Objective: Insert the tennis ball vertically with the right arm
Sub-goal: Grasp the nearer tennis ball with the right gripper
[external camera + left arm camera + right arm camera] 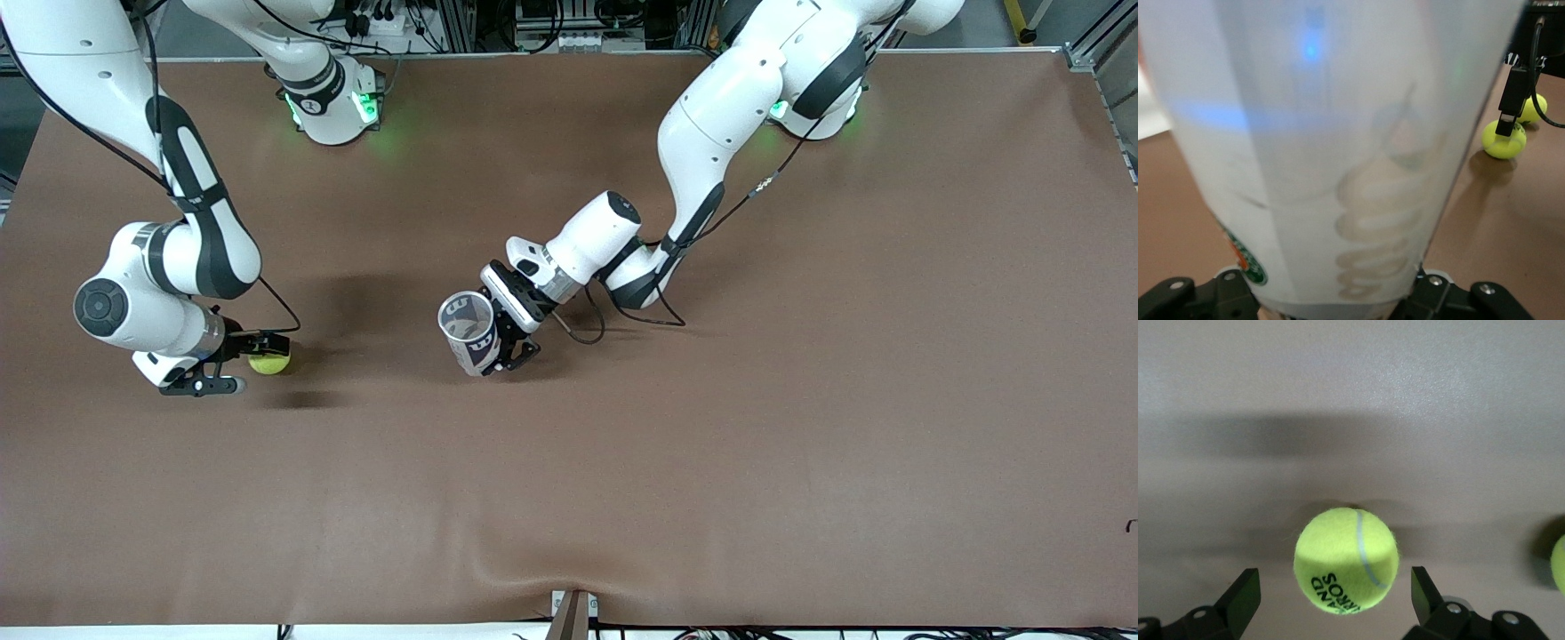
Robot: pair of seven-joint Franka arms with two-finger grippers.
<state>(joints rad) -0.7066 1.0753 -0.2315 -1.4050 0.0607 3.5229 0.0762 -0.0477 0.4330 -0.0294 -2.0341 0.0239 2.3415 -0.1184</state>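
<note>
The tennis ball (1346, 561) was framed between the right gripper (1335, 600)'s parted fingers; squarer centring was advised. The cup (468, 332) was clamped by the left gripper (508, 336).

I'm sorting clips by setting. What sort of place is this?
Most likely a robotics lab bench: two white arms bolted along a table covered in plain brown matting, cables and aluminium framing at its edge, and only test props out, two tennis balls and a clear cup.

White right arm (191, 240) and left arm (711, 142), grey joint bands, black cables.
</note>
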